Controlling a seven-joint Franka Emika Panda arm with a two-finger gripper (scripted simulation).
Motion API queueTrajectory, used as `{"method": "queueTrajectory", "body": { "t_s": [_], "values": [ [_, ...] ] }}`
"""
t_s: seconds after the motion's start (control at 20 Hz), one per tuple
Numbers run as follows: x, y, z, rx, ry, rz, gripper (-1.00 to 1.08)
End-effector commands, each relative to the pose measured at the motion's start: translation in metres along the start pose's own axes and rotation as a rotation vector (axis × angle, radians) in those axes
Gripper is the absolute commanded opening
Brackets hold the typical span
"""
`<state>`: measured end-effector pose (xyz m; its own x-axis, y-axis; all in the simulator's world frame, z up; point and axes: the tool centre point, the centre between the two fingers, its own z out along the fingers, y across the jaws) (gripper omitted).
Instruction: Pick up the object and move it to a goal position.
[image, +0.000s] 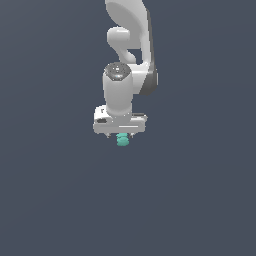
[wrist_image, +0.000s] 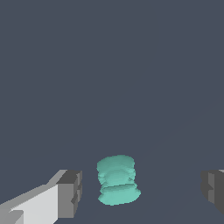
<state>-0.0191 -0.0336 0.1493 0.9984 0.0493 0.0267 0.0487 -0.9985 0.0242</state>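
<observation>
The gripper (wrist_image: 142, 192) stands wide open; the teal lump (wrist_image: 117, 180) sits between its fingers (wrist_image: 70, 192), touching neither.

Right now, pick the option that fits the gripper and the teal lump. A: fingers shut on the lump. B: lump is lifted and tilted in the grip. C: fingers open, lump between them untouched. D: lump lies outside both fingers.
C: in the wrist view the teal lump sits between the gripper's spread fingers, with a clear gap on each side.

White arm (image: 125, 75) reaches down over dark grey ground; gripper (image: 121, 134) directly over small teal object (image: 122, 140).
</observation>
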Motion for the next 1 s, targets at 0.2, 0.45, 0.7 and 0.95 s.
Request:
{"method": "queueTrajectory", "body": {
  "t_s": [0.2, 0.45, 0.7, 0.95],
  "values": [
    [-0.033, -0.006, 0.037, 0.015, -0.015, -0.079, 1.00],
    [-0.052, -0.009, 0.055, 0.023, -0.022, -0.119, 1.00],
    [-0.060, -0.010, 0.061, 0.026, -0.025, -0.135, 1.00],
    [-0.059, -0.010, 0.064, 0.026, -0.026, -0.133, 1.00]
  ]
}}
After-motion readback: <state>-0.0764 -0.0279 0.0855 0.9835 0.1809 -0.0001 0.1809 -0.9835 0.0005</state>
